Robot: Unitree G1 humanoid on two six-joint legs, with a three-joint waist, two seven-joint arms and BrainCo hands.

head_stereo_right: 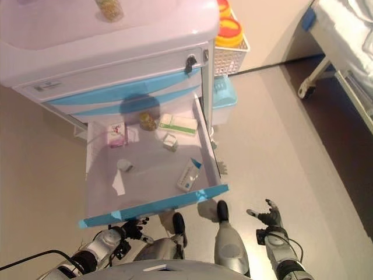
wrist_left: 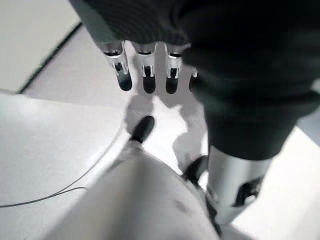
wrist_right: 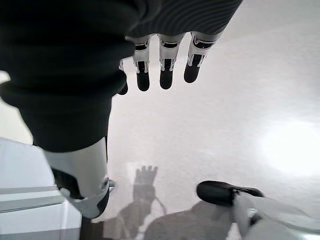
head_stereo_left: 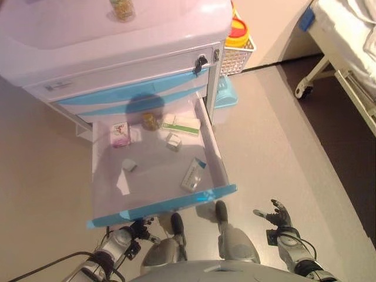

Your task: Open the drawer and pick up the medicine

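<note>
The cart's drawer (head_stereo_left: 218,154) with a blue front edge stands pulled open. Inside lie a green and white medicine box (head_stereo_left: 181,124), a blue and white box (head_stereo_left: 192,174), a pink box (head_stereo_left: 120,134), a small amber bottle (head_stereo_left: 150,121), a small white box (head_stereo_left: 173,141) and a small white piece (head_stereo_left: 129,165). My left hand (head_stereo_left: 136,232) hangs open and empty below the drawer's front, and it also shows in the left wrist view (wrist_left: 150,75). My right hand (head_stereo_left: 276,216) is open and empty over the floor to the right of the drawer, also in the right wrist view (wrist_right: 160,65).
The white and blue medical cart (head_stereo_left: 117,64) carries a jar (head_stereo_left: 122,9) on its top. A white wire basket (head_stereo_left: 238,56) with yellow and red containers hangs on its right side. A hospital bed (head_stereo_left: 346,53) stands at the far right. A light blue bin (head_stereo_left: 226,94) sits by the cart.
</note>
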